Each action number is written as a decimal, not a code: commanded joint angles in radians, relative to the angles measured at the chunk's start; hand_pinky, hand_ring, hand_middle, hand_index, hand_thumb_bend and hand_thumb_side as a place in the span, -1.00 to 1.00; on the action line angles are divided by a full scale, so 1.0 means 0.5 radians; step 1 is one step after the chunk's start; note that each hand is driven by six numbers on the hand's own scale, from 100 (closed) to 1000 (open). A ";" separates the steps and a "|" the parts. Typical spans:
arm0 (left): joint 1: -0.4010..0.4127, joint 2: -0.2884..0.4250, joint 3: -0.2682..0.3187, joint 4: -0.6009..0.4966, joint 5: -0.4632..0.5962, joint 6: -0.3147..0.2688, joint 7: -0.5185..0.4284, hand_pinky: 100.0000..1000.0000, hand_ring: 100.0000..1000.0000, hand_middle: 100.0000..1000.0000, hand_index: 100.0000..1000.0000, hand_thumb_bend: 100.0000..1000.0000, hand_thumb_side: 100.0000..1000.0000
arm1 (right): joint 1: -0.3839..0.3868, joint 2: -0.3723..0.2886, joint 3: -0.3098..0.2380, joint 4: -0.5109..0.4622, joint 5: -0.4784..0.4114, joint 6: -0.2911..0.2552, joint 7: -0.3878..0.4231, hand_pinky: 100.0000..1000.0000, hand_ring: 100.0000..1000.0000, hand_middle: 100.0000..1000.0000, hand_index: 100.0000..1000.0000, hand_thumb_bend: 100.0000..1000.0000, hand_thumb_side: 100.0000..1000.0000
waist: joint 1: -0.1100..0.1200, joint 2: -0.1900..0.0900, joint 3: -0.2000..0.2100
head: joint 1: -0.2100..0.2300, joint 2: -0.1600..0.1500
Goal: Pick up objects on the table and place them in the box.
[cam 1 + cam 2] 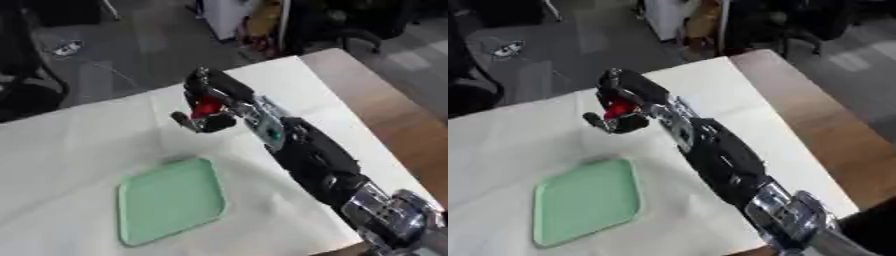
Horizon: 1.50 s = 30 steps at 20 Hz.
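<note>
Reaching in from the lower right, I am stretching my right arm across the white-covered surface [87, 135], its right hand [210, 102] curling its fingers around a small red object [207, 107] just beyond the green tray [166, 200]. I am reading no labels anywhere.

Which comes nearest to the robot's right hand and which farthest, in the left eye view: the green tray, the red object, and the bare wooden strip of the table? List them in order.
1. The red object: inside the curled fingers of the right hand.
2. The green tray: below the hand, toward the robot, lying on the white cloth.
3. The bare wooden strip: along the table's right side.
</note>
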 commanded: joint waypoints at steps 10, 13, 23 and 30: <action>-0.020 0.066 0.028 -0.035 -0.012 0.003 0.003 -0.50 -0.13 0.25 0.57 -0.57 0.54 | 0.099 -0.105 0.231 -0.433 -0.342 0.015 0.210 -1.00 -1.00 -1.00 -1.00 -0.63 -0.49 | -0.021 -0.043 0.010 | 0.034 0.034; -0.026 0.066 0.027 -0.035 -0.013 0.001 0.002 -0.50 -0.13 0.25 0.57 -0.57 0.54 | 0.147 -0.102 0.269 -0.505 -0.397 0.019 0.244 -1.00 -1.00 -1.00 -1.00 -0.64 -0.49 | -0.024 -0.043 0.014 | 0.031 0.033; -0.037 0.063 0.020 -0.035 -0.009 -0.005 -0.006 -0.49 -0.13 0.25 0.57 -0.57 0.54 | 0.350 0.078 0.354 -0.550 -0.276 -0.043 0.207 -1.00 -1.00 -1.00 -1.00 -0.66 -0.47 | -0.019 -0.040 0.026 | 0.013 0.035; -0.049 0.057 0.017 -0.035 -0.005 -0.008 -0.010 -0.49 -0.13 0.25 0.57 -0.57 0.55 | 0.434 0.213 0.367 -0.420 -0.166 -0.130 0.157 -1.00 -1.00 -1.00 -1.00 -0.71 -0.43 | -0.013 -0.033 0.035 | 0.021 0.035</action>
